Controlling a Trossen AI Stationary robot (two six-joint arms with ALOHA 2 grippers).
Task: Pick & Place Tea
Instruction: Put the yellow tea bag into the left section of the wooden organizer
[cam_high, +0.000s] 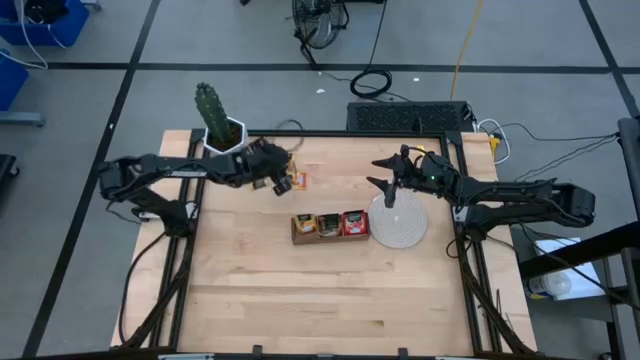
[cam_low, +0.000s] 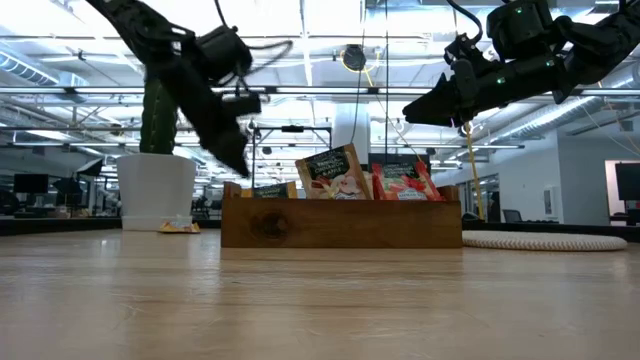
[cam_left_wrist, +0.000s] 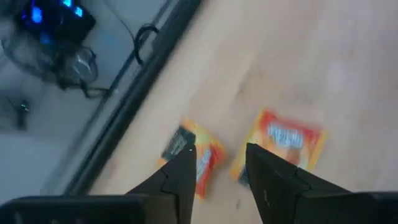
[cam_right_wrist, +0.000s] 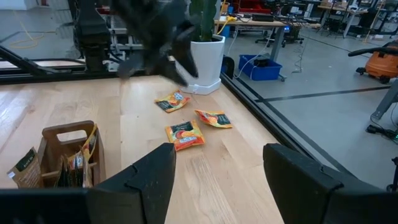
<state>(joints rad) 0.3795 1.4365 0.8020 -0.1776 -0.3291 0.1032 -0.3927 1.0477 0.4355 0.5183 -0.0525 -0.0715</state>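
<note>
Three loose yellow-orange tea sachets (cam_right_wrist: 185, 135) lie flat on the table at its far side, near the plant pot; two of them (cam_left_wrist: 283, 143) show in the left wrist view. My left gripper (cam_left_wrist: 221, 152) hovers open just above them (cam_high: 297, 181), tilted downward, with nothing between its fingers. More tea sachets (cam_low: 335, 175) stand upright in the brown wooden tray (cam_high: 330, 238) at the table's middle. My right gripper (cam_high: 383, 182) waits open and level above the round whitish disc (cam_high: 400, 225).
A white pot with a cactus (cam_high: 222, 135) stands at the far left corner, close behind my left arm. The disc lies right of the tray. The table's near half is bare wood (cam_high: 320, 300). A black frame rail (cam_left_wrist: 134, 99) runs along the far edge.
</note>
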